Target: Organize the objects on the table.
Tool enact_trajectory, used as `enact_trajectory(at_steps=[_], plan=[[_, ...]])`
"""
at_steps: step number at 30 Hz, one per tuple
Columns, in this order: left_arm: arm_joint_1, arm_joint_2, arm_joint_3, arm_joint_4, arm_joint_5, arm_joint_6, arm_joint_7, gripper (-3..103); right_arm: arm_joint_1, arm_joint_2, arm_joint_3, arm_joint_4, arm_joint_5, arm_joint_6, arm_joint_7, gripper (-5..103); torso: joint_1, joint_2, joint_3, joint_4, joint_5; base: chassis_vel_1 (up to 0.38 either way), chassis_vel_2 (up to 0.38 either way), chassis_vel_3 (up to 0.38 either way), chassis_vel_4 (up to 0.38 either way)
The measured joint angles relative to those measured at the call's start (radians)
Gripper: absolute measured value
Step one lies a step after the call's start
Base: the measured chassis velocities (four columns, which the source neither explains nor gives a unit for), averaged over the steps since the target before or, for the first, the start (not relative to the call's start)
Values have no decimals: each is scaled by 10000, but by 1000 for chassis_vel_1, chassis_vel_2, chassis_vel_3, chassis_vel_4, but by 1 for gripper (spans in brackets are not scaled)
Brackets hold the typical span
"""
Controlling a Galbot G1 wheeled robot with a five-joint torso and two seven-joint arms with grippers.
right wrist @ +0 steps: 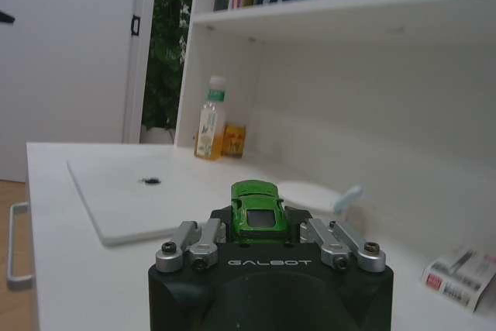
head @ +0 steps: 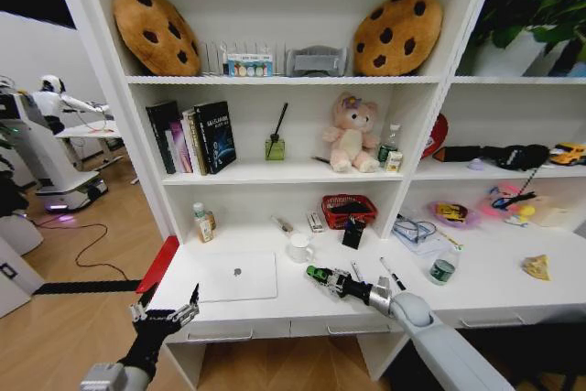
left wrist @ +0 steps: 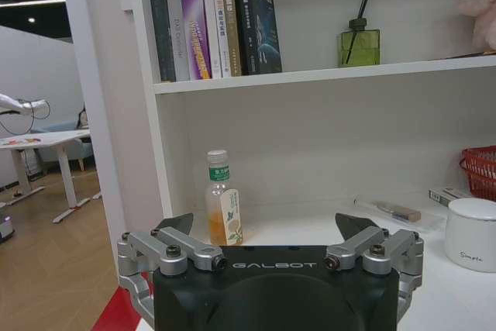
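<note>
Nearest to the head camera is the left gripper (head: 165, 312), which hangs in front of the corner of the surface (head: 485, 286), higher than the edge, with its fingers (left wrist: 172, 226) spread wide and nothing between them. It seems parked.

The right gripper (head: 328, 277) is the one at work. Its fingers (right wrist: 203, 234) are closed on the green toy car (right wrist: 258, 207), which sits squeezed between them with its nose pointing away from the wrist, well above the surface. Beyond the fingertips lies the silver laptop (head: 236, 276), flat and closed, and a white mug (head: 300, 247) stands near to them on the far side. Behind the wrist, toward the robot's right, lie the black pen (head: 392, 274) and another slim pen (head: 357, 271) (its colour cannot be told for sure), and further on stands the green-labelled can (head: 442, 269).

The risk is mainly in the grip. The car is small, smooth and on wheels, and the fingers appear to hold only its sides, so it could squirt out or turn if the arm moves fast. If it drops, it may roll over the surface and perhaps off the front edge. A wide swing of the arm could also knock the mug, or sweep the pens with the forearm. The laptop lid could be scratched if the car is dragged across it.
</note>
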Motion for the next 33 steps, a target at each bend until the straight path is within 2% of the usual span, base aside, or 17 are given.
enact_trajectory(at_steps=[2, 4, 5, 6, 7, 10, 13, 15, 17, 19, 21, 23, 25, 26, 28, 30, 33], plan=[[0, 0, 0, 0, 0, 0, 0, 100, -18, -237, 192, 486, 254, -38, 302, 36, 0, 0, 0, 1, -1, 0, 0, 0, 0], [0, 0, 0, 0, 0, 0, 0, 100, 206, -735, 410, 1262, 750, -126, 1564, 36, -2, 1, 0, 2, -2, 0, 0, 0, 0], [0, 0, 0, 0, 0, 0, 0, 100, 206, -735, 410, 1262, 750, -126, 1564, 36, -2, 1, 0, 2, -2, 0, 0, 0, 0], [0, 0, 0, 0, 0, 0, 0, 100, 517, -1026, 479, 1585, 1130, -372, 2206, 36, -2, 0, 0, 2, -1, 0, 0, 0, 0], [0, 0, 0, 0, 0, 0, 0, 100, 517, -1026, 479, 1585, 1130, -372, 2206, 36, -2, 0, 0, 2, -1, 0, 0, 0, 0], [0, 0, 0, 0, 0, 0, 0, 100, 1450, -1573, 408, 1823, 2062, -987, 2796, 36, -2, 0, 0, 3, -1, 0, 0, 0, 0], [0, 0, 1, 0, -1, 0, 0, 100, 3741, -2079, -675, 1386, 3266, -1939, 3039, 36, -1, 1, 0, 4, -3, 0, 0, 0, 0], [0, 0, 0, -1, 0, 0, 1, 100, 4094, -2091, -902, 1250, 3388, -2052, 3071, 36, -1, 0, 0, 7, -4, 0, 0, 0, 0], [0, 0, 0, 0, -1, 0, 0, 100, 5495, -1888, -2070, 564, 3769, -2449, 3126, 36, 0, -1, 1, 1, -1, 0, 0, 0, 0], [-1, 0, 0, -1, 0, -1, 1, 100, 5925, -1740, -2435, 294, 3824, -2552, 3128, 36, -1, 0, 1, 2, 0, 0, 0, 0, 0], [-1, 0, 0, 0, -1, -2, 1, 100, 7535, -1052, -3710, -800, 3982, -2724, 3063, 36, -1, -1, 1, 2, 0, 0, 0, 0, 0], [-1, -1, 0, -1, 0, -2, 1, 100, 7898, -855, -3982, -1077, 3983, -2730, 3029, 36, -1, 0, 1, 5, -3, 0, 0, 0, 0], [-1, 0, 0, 0, -1, -2, 1, 100, 9158, 41, -4986, -2483, 3887, -2775, 2835, 36, 0, 0, 1, 10, -6, 0, 0, 0, 0], [-1, 0, 0, 0, -1, -2, 1, 100, 9158, 41, -4986, -2483, 3887, -2775, 2835, 36, 0, 0, 1, 10, -6, 0, 0, 0, 0], [-1, 0, -2, -1, 0, -2, -2, 100, 9878, 762, -5569, -3848, 3706, -2802, 2503, 36, 2, -1, 3, 6, -3, 0, 0, 0, 0], [-1, 0, 0, -1, 0, -1, 1, 100, 10069, 1011, -5692, -4285, 3588, -2802, 2345, 36, 3, -1, 2, 1, -6, 0, 0, 0, 0], [0, 0, 0, -1, 0, -2, 0, 100, 10637, 1929, -6005, -5609, 3174, -2771, 1956, 36, 3, -2, 3, 1, -1, 0, 0, 0, 0]])
